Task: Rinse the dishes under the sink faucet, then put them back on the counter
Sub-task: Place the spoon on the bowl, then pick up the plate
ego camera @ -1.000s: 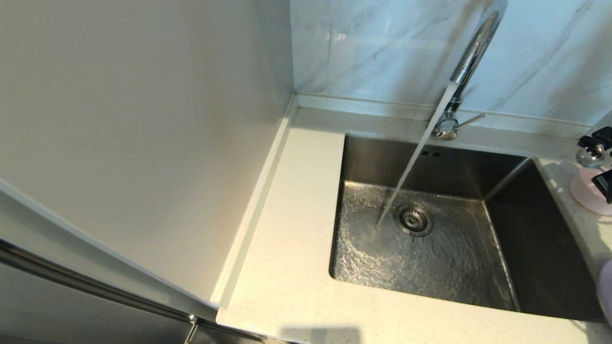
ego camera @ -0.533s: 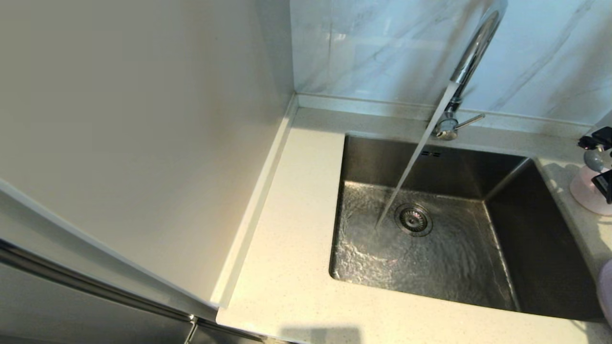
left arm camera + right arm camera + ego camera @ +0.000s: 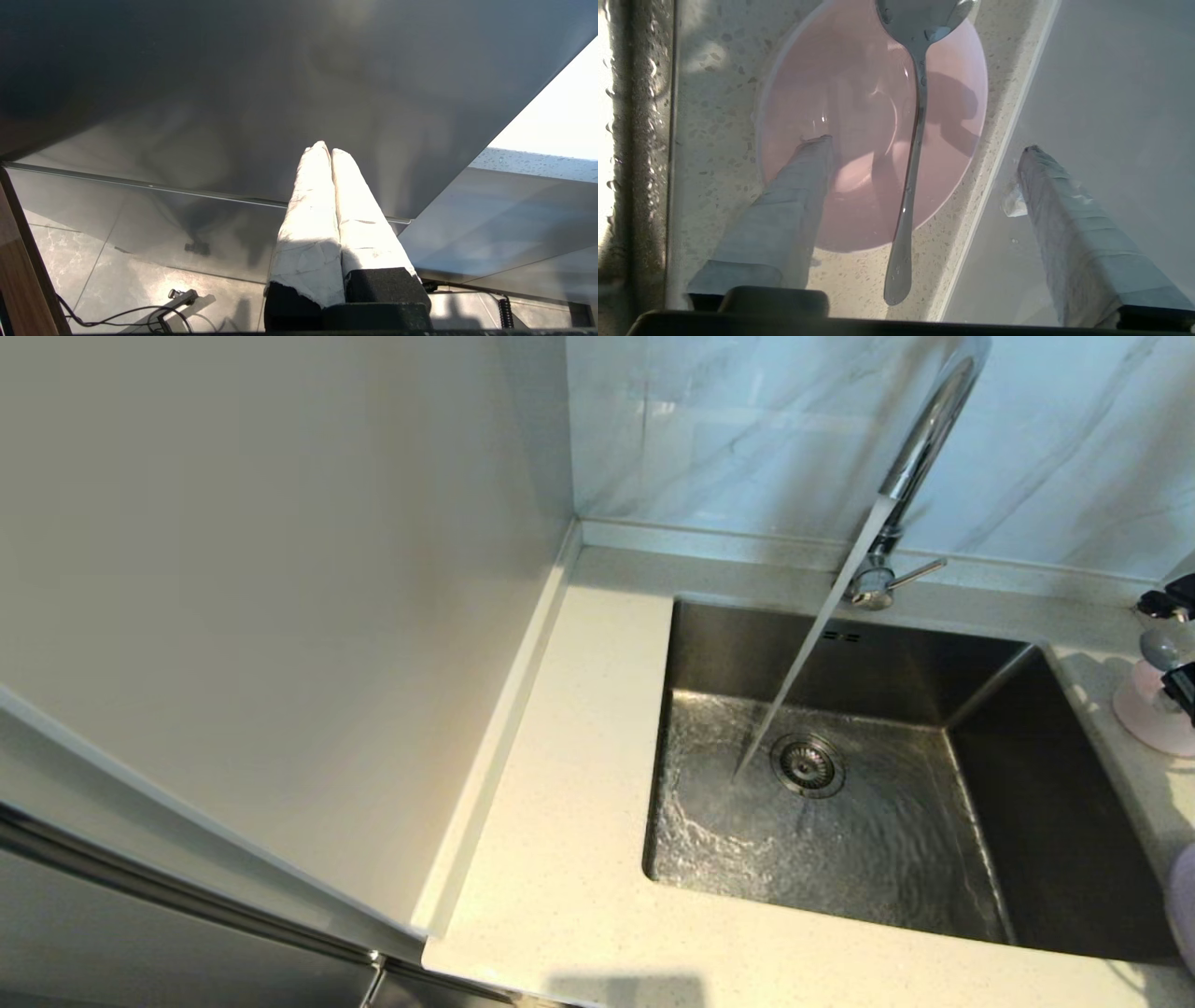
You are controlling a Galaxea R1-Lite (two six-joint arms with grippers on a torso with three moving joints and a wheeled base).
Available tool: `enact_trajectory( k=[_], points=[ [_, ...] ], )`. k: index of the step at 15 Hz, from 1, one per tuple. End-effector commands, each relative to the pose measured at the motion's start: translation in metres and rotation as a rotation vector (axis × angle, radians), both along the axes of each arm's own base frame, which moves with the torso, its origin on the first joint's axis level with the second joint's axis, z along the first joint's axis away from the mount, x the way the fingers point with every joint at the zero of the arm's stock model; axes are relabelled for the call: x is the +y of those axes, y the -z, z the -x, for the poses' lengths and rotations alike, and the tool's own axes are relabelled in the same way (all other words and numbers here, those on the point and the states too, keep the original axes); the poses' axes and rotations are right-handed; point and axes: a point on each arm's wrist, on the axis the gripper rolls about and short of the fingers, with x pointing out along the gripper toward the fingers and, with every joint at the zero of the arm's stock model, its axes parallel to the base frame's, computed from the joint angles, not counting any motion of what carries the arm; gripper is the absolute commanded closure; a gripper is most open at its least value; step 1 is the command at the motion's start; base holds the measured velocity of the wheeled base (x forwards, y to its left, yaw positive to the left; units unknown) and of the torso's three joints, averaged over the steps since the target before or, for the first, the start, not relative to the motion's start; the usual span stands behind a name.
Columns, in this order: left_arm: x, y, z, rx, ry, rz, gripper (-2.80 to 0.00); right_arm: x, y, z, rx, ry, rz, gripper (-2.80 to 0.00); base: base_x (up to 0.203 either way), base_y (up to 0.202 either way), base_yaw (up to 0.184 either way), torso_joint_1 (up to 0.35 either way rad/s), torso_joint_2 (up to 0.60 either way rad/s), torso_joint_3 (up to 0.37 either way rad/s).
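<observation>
While water runs from the chrome faucet (image 3: pixel 920 439) into the steel sink (image 3: pixel 840 821), striking the basin floor just beside the strainer drain (image 3: pixel 808 764), no dish sits in the basin. The right hand (image 3: pixel 924 149) hangs over the pink bowl (image 3: pixel 859 154), its taped fingers (image 3: pixel 794 196) spread wide, one above the bowl's interior and the other out past the desk's raised back edge; nothing is pinched between them. The metal spoon (image 3: pixel 913 158) lies across the bowl, its scoop on the far rim and its handle reaching over the near rim toward the wrist, free of both fingers. Droplets show on the spoon handle and on the speckled desk (image 3: pixel 714 116) near the sink edge, consistent with a rinsed item set down wet. In the head view the bowl stands on the desk to the right of the sink, by the back edge, with the right hand partly cut off by the frame edge. A lavender edge at the lower right corner of that view may be the plate-bowl (image 3: pixel 1184 905); too little shows to confirm. The left hand (image 3: pixel 331 151) is held still above counter height beside the cabinet front, fingers pressed together and empty. Judgement: bowl and spoon appear returned; the lavender dish likely remains to be rinsed, which would account for the running water.
</observation>
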Motion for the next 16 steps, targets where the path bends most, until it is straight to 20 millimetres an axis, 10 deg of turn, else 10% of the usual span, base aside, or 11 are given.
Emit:
enact_trajectory(
  k=[1, 11, 16],
  points=[
    [0.000, 0.000, 0.000, 0.000, -0.001, 0.000, 0.00, 0.003, -0.009, 0.005, -0.021, 0.002, 0.010, -2.80, 0.000, 0.000, 0.000, 0.000, 0.00, 0.000],
    [0.000, 0.000, 0.000, 0.000, 0.000, 0.000, 0.00, 0.035, -0.052, 0.025, -0.155, -0.036, 0.025, -2.80, 0.000, 0.000, 0.000, 0.000, 0.00, 0.000],
    [0.000, 0.000, 0.000, 0.000, 0.001, 0.000, 0.00, 0.068, -0.078, 0.070, -0.219, -0.064, 0.033, -2.80, 0.000, 0.000, 0.000, 0.000, 0.00, 0.000]
  ],
)
